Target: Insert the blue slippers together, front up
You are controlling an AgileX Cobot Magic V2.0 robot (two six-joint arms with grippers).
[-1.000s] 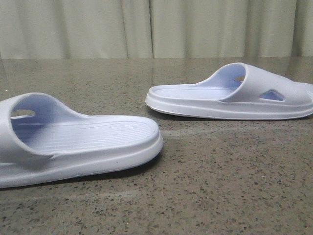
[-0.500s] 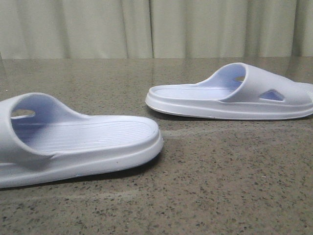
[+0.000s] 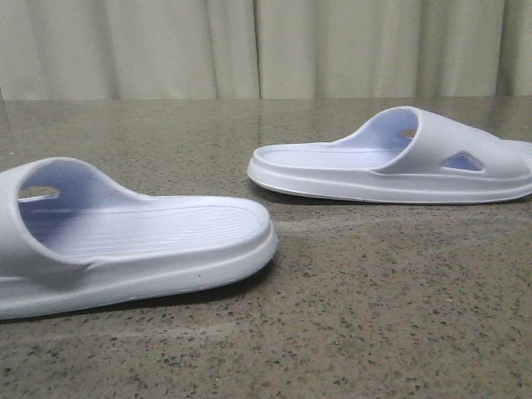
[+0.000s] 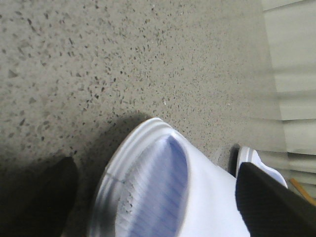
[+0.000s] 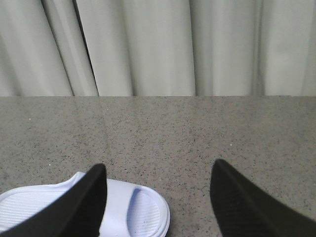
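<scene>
Blue slippers (image 3: 125,237) (image 3: 391,158) unmoved on table (image 3: 374,316), well apart — both hands (image 4: 158,197) (image 5: 158,202) spread wide, grasping nothing — nesting not yet begun.

No readable text, label, brand or number anywhere in these views.

Open claw (image 4: 153,197) straddles pale slipper (image 4: 168,192) on table (image 4: 123,54).

Speckled grey stone table (image 3: 374,291), two pale blue slippers (image 3: 133,237) flat, well apart
</scene>
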